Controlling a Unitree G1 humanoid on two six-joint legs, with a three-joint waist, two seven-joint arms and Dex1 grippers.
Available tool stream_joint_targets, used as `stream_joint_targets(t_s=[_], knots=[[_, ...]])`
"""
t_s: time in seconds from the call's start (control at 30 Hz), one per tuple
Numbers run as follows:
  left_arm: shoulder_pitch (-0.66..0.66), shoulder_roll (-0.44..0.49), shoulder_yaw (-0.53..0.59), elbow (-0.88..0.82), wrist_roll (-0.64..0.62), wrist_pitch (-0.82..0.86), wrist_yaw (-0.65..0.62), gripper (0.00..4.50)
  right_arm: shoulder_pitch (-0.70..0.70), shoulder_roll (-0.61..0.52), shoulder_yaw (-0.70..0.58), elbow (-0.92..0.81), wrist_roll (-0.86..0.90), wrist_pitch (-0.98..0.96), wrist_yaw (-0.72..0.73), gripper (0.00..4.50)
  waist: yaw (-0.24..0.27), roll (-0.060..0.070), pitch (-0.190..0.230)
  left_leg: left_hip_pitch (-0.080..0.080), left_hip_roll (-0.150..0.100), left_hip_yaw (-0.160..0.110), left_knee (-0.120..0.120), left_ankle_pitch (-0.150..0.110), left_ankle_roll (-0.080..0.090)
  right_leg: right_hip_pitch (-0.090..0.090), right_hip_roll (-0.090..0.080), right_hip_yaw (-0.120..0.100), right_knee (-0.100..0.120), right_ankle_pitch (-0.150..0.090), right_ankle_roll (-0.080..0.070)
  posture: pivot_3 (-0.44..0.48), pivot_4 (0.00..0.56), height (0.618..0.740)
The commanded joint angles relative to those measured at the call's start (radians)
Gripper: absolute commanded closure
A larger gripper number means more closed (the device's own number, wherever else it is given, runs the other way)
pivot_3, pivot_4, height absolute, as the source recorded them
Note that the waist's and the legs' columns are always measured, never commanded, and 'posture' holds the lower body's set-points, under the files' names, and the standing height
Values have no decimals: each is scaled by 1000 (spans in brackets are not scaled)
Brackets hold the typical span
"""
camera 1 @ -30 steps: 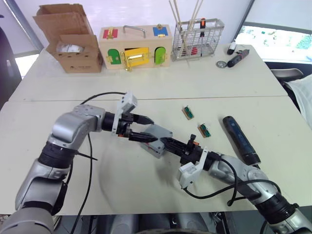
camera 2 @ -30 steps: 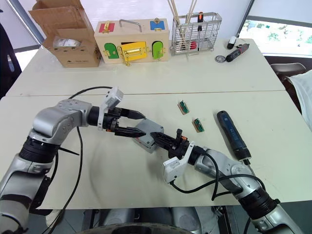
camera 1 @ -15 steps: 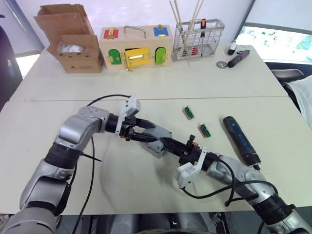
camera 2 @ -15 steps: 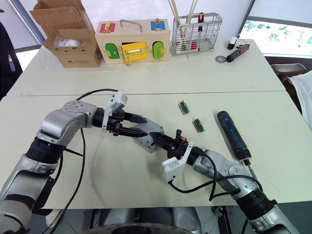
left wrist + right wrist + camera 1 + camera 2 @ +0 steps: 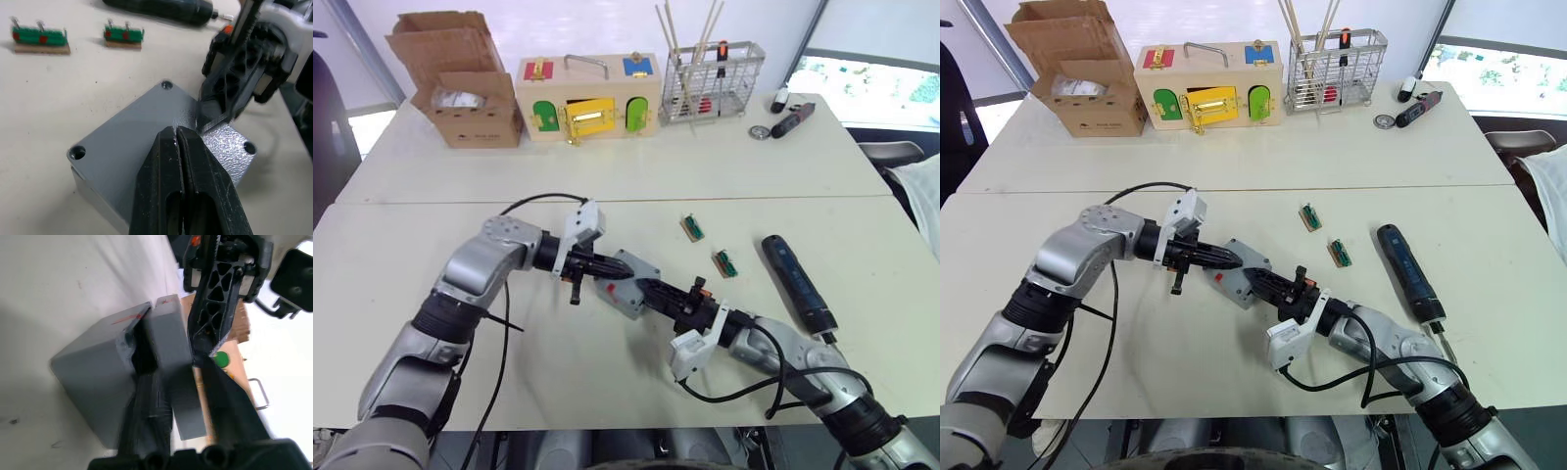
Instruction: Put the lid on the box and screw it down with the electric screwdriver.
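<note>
Left wrist view: we find the left tool (image 5: pixel 177 134) pressed together atop the lid (image 5: pixel 142 127). Right tool (image 5: pixel 1255 284) pinches only the lid mid-tabletop (image 5: pixel 1381 166); electric screwdriver (image 5: pixel 1408 271) at three o'clock.

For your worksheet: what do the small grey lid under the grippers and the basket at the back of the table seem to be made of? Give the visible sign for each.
The flat grey square lid: probably moulded plastic, matte, with an even colour and recessed corner screw holes. The silver basket: metal wire, apparently, shiny thin rods crossing in an open grid.
</note>
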Motion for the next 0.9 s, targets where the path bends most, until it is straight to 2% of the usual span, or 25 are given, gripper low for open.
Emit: stream_joint_targets(t_s=[0.03, 0.1, 0.2, 0.5, 0.67, 0.9], knots=[[27, -8, -49, 5, 45, -13, 3, 4500, 16, -1, -7, -5, -7, -9, -3, 1439, 2, 0, -1, 1, 0, 0, 0, -2, 3, 1, 0, 0, 0, 0, 0, 0, 150, 740], [32, -13, -55, 6, 51, -16, 9, 4500, 19, -3, -15, -7, -9, -11, -10, 757, 5, -1, -3, 3, 0, 0, 0, -3, 5, 4, 0, 0, 0, 0, 0, 0, 150, 740], [36, -18, -59, 6, 61, -17, 15, 4500, 22, -3, -21, -10, -11, -13, -12, 6, 12, -1, -8, 5, 0, 0, 0, -3, 5, 5, 0, 0, 0, 0, 0, 0, 150, 740], [39, -25, -76, 17, 97, -46, 34, 4500, 54, -20, -63, -38, -20, -21, -37, 6, 22, -1, -15, 7, 0, 0, 0, -3, 6, 8, 1, 1, -1, 0, 0, 0, 150, 740], [43, -24, -80, 17, 103, -51, 36, 4500, 83, -25, -94, -72, -30, -23, -51, 6, 22, -1, -14, 17, 0, 0, -1, -6, 11, 19, 1, 0, -6, -2, 0, 0, 150, 740], [53, -20, -84, 36, 124, -75, 39, 4500, 106, -39, -104, -88, -29, -49, -62, 6, 22, -1, -14, 17, 0, -1, -1, -6, 11, 20, 1, 0, -8, -2, 0, 0, 150, 740]])
